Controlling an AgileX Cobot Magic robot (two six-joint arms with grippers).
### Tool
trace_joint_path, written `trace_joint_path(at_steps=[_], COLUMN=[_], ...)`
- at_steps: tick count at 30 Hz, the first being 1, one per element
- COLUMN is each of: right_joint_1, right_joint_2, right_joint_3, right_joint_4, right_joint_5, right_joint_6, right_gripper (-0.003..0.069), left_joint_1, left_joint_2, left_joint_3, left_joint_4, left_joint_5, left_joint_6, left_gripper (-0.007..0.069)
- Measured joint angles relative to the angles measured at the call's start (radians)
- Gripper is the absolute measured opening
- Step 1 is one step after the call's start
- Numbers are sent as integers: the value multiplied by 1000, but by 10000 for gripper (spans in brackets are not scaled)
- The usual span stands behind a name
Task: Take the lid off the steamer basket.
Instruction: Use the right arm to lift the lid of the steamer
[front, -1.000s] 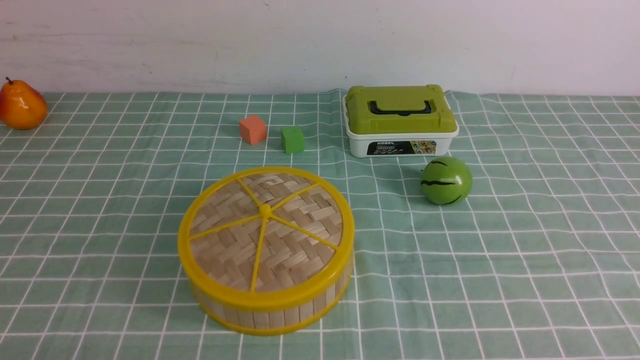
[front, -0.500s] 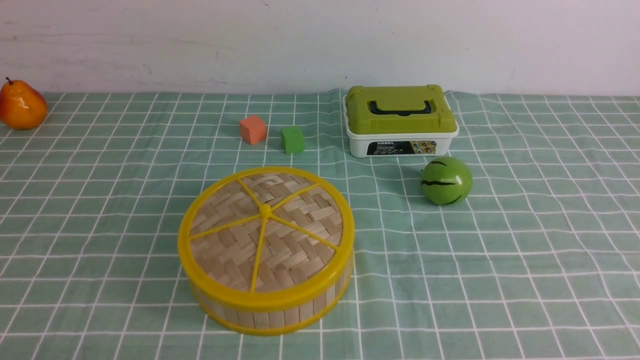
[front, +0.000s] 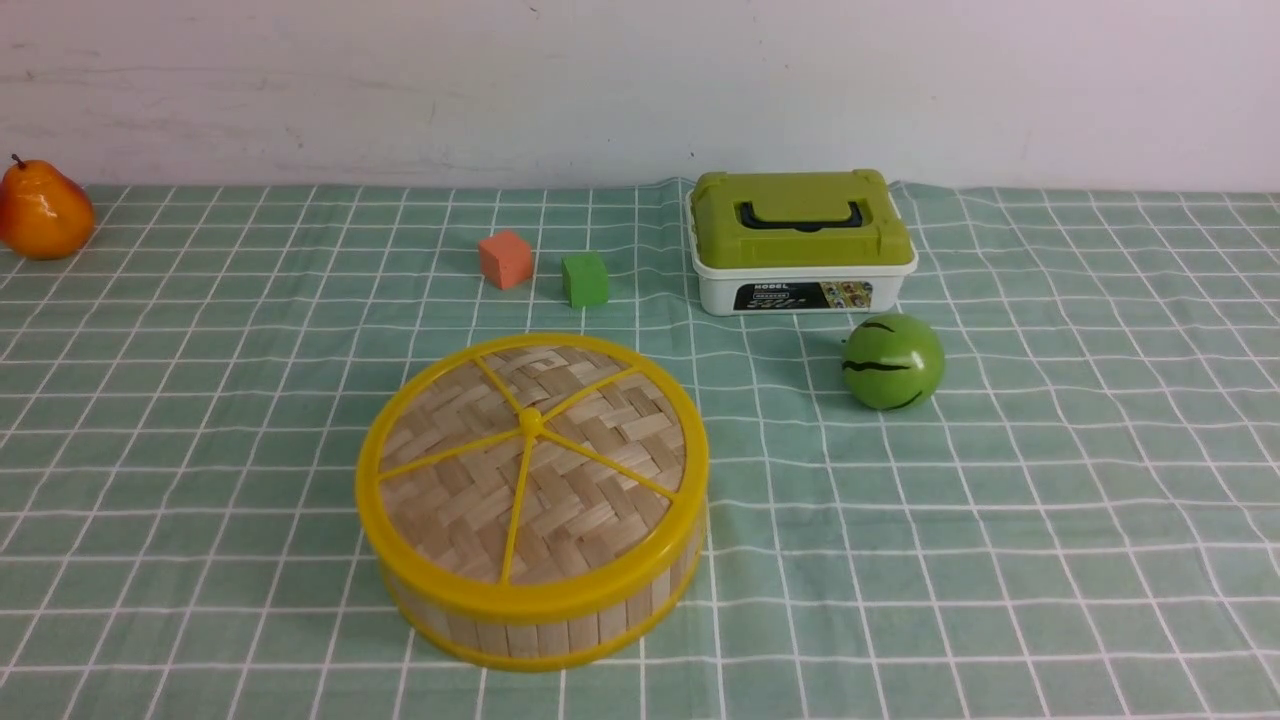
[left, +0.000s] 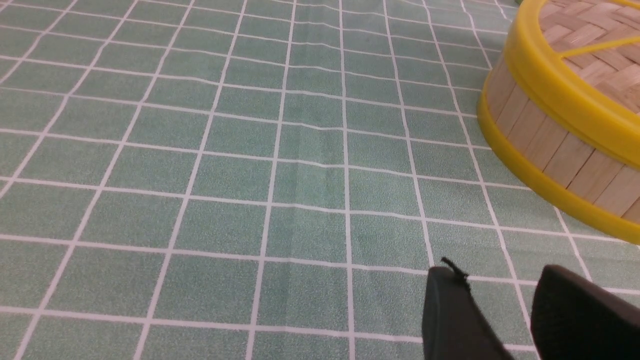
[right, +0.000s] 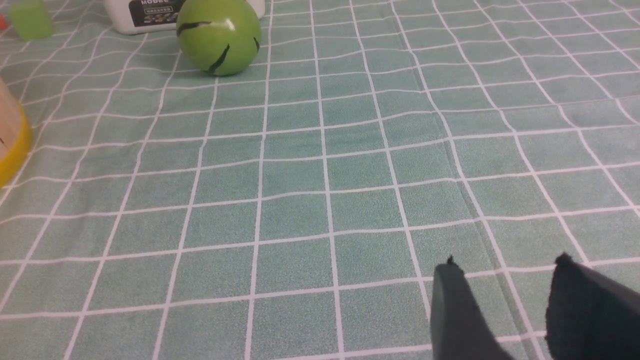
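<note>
The lid (front: 532, 470), woven pale bamboo with a yellow rim and yellow spokes, sits flat on the steamer basket (front: 560, 625) near the table's front, left of centre. Both show in the left wrist view, lid (left: 590, 50) over basket wall (left: 550, 145). My left gripper (left: 500, 275) is open and empty, low over the cloth, apart from the basket. My right gripper (right: 505, 265) is open and empty over bare cloth; a sliver of the basket (right: 10, 145) shows at that view's edge. Neither gripper shows in the front view.
A green striped ball (front: 892, 361) lies right of the basket. A white box with a green lid (front: 800, 240) stands behind it. An orange cube (front: 505, 259) and a green cube (front: 584, 279) sit behind the basket. A pear (front: 42, 212) is at far left.
</note>
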Motion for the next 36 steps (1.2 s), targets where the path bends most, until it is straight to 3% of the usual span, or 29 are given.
trace_joint_path(at_steps=[6,11,12,14,15,18,27,31,34,36], right_joint_1=[0,0,0,0,0,0,0,0,0,0], right_joint_2=[0,0,0,0,0,0,0,0,12,107], right_joint_3=[0,4,4,8,9,9,9,-4,-74,-233], right_joint_4=[110,468,468,666,679,877,932,928,887,776], right_joint_5=[-4,-3,-3,0,0,-3,-70,-75,-44,30], right_joint_6=[17,26,26,32,32,34,-52,-169,-251,-328], right_gripper=[241,241,241,241,241,241,241,238,206,102], left_joint_1=[0,0,0,0,0,0,0,0,0,0], left_joint_2=[0,0,0,0,0,0,0,0,0,0], left_joint_3=[0,0,0,0,0,0,0,0,0,0], left_joint_4=[0,0,0,0,0,0,0,0,0,0], left_joint_5=[0,0,0,0,0,0,0,0,0,0], left_joint_6=[0,0,0,0,0,0,0,0,0,0], left_gripper=[239,239,239,239,239,239,239,239,239,239])
